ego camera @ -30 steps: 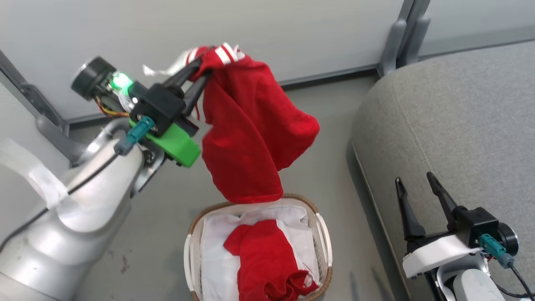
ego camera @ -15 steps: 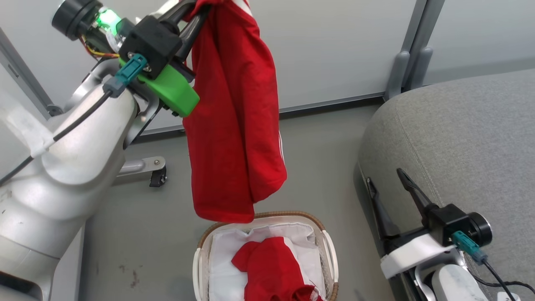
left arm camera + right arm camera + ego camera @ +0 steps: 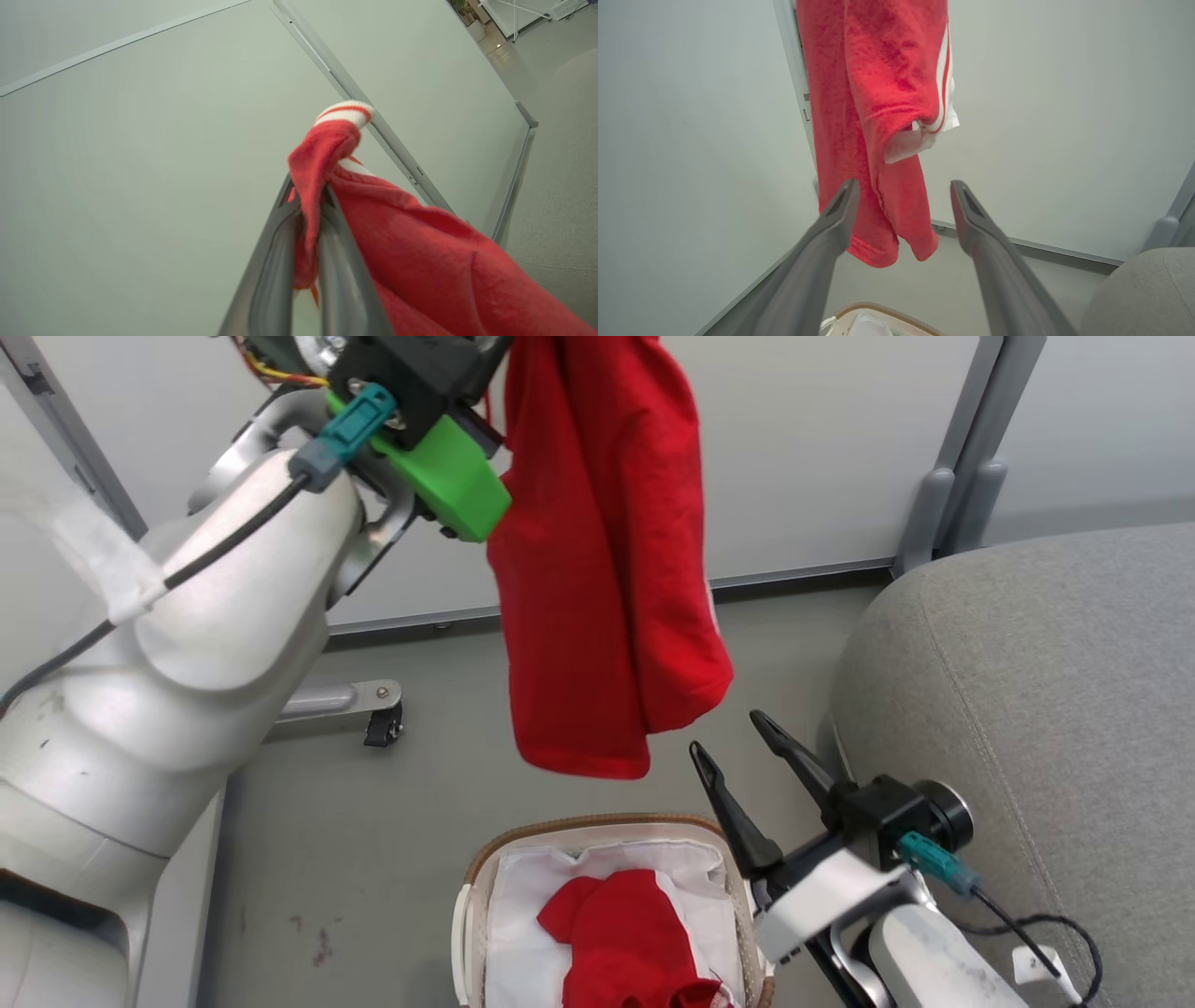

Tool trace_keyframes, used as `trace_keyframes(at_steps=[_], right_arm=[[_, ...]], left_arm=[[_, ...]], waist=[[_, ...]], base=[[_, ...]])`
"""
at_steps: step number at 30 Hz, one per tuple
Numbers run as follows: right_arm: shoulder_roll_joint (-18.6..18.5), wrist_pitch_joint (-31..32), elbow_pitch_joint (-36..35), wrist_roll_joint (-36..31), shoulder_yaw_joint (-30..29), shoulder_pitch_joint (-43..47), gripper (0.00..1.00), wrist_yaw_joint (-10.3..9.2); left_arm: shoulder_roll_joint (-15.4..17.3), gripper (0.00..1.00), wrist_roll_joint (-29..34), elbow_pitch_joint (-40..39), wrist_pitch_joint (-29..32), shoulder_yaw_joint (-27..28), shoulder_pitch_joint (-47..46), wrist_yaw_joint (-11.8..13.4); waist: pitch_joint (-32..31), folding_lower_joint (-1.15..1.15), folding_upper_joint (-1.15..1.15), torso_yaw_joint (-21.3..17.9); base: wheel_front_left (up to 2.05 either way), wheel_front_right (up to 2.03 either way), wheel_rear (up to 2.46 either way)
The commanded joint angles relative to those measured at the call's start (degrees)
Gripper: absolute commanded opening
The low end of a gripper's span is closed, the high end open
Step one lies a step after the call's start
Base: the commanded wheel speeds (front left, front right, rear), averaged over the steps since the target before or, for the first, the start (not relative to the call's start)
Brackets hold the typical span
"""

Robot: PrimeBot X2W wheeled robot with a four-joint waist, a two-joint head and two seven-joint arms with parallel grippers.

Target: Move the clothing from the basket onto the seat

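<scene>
Two red pieces: hanging clothing (image 3: 607, 569) dangles above the basket (image 3: 597, 825); second piece (image 3: 621, 933) lies inside it
Left gripper (image 3: 308, 186): clenched on the hanging clothing
Right gripper (image 3: 726, 733): spread wide, empty, beside the seat (image 3: 1027, 691)

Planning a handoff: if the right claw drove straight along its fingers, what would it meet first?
Probably the hanging red garment, whose lower end lines up between the fingers of the open right claw. Depth is unclear; if it misses, the wall panel behind.
</scene>
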Motion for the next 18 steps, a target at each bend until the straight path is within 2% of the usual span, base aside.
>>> trace_keyframes(at_steps=[1, 8, 16, 17, 18], right_arm=[[-0.3, -0.2, 0.7, 0.3, 0.4, -1.6, 1.00, -0.06], [-0.3, -0.2, 5.7, 2.3, 2.6, -7.3, 1.00, -0.06], [-0.3, -0.2, 7.8, 3.0, 1.6, -11.3, 1.00, -0.06], [-0.3, -0.2, 7.8, 3.2, 1.7, -11.7, 0.74, -0.06], [-0.3, -0.2, 7.8, 3.3, 1.7, -12.0, 0.53, -0.06]], left_arm=[[-0.5, 0.00, -0.6, -0.1, -0.4, -0.1, -1.2, -0.2], [-2.9, 0.00, -1.3, -1.4, -0.7, -2.0, -1.8, -0.2], [-3.6, 0.00, -2.5, -3.6, -0.8, -3.6, 0.3, -0.2], [-3.4, 0.00, -2.7, -3.6, -0.8, -3.7, 0.7, -0.2], [-3.3, 0.00, -3.0, -3.6, -0.8, -3.7, 1.0, -0.1]], waist=[[0.0, 0.01, 0.00, 0.5], [0.3, 0.01, 0.00, 2.0], [0.5, 0.01, 0.00, 3.2], [0.5, 0.01, 0.00, 3.3], [0.4, 0.01, 0.00, 3.4]], base=[[0.00, 0.00, 0.00], [0.00, 0.00, 0.00], [0.00, 0.00, 0.00], [0.00, 0.00, 0.00], [0.00, 0.00, 0.00]])
